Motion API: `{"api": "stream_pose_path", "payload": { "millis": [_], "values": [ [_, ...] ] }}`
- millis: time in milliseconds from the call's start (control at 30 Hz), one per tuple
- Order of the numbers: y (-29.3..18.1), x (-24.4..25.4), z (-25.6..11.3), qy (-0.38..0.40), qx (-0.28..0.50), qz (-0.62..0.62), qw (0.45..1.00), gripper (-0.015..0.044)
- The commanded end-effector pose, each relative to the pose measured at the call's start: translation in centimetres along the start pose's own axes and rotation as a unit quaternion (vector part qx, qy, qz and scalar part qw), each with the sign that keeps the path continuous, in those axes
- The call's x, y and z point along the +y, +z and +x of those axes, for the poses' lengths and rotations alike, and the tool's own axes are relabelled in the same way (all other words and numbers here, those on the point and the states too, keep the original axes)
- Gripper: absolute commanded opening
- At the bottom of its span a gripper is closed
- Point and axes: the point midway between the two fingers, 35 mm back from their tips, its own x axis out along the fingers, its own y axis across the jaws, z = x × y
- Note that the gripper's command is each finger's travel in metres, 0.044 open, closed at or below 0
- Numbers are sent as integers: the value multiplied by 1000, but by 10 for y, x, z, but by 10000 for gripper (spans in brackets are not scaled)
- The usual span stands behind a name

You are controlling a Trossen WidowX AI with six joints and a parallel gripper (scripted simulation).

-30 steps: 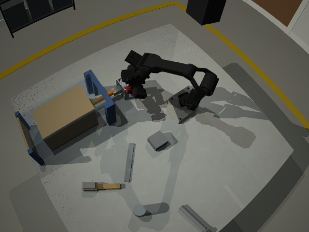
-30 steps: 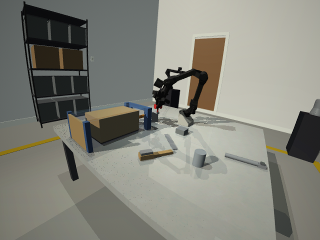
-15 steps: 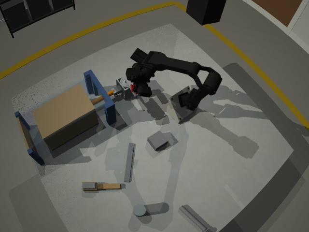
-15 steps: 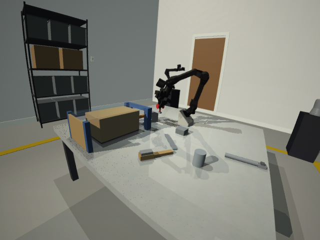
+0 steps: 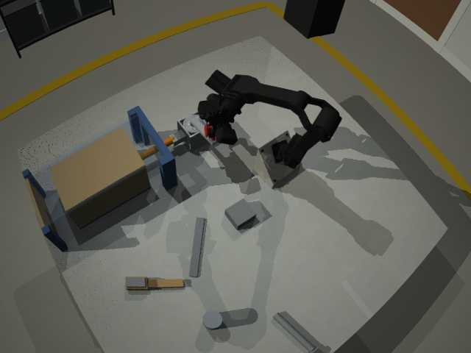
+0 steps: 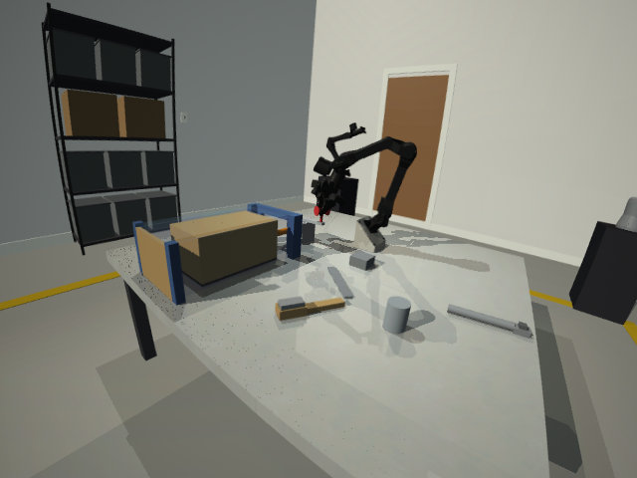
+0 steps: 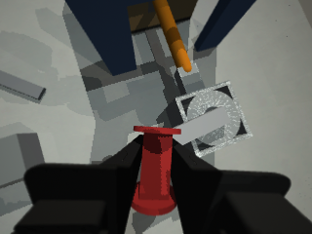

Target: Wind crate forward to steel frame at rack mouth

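Observation:
The brown crate (image 5: 98, 167) (image 6: 236, 252) sits flat in the clear-panelled cubby, with a gap between its front and the blue steel frame (image 5: 151, 137) (image 6: 294, 236) (image 7: 102, 39). An orange strap piece (image 5: 151, 149) (image 7: 171, 34) runs from the crate through the frame towards the grey winch (image 5: 196, 142) (image 6: 309, 233) (image 7: 178, 112). My gripper (image 5: 211, 132) (image 6: 320, 209) (image 7: 154, 139) is shut on the red grip of the winch handle, beside the winch. The handle's grey arm (image 7: 205, 124) reaches over the winch's round top; its key is hidden, so its seating cannot be told.
A grey block (image 5: 240, 213) (image 6: 361, 260), a flat grey bar (image 5: 197, 246) (image 6: 339, 282), a wooden brush-like tool (image 5: 165, 283) (image 6: 323, 305), a grey cylinder (image 5: 212, 320) (image 6: 396, 316) and a grey rod tool (image 5: 294, 332) (image 6: 483, 319) lie away from the winch.

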Motion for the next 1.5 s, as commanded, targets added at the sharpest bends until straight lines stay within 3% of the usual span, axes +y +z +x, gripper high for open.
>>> {"api": "stream_pose_path", "payload": {
  "millis": [0, 1467],
  "values": [
    [-12, -8, -3, -9, 10, 8, 1000, 0],
    [-45, -63, -20, -12, 10, 9, 1000, 0]
  ]
}}
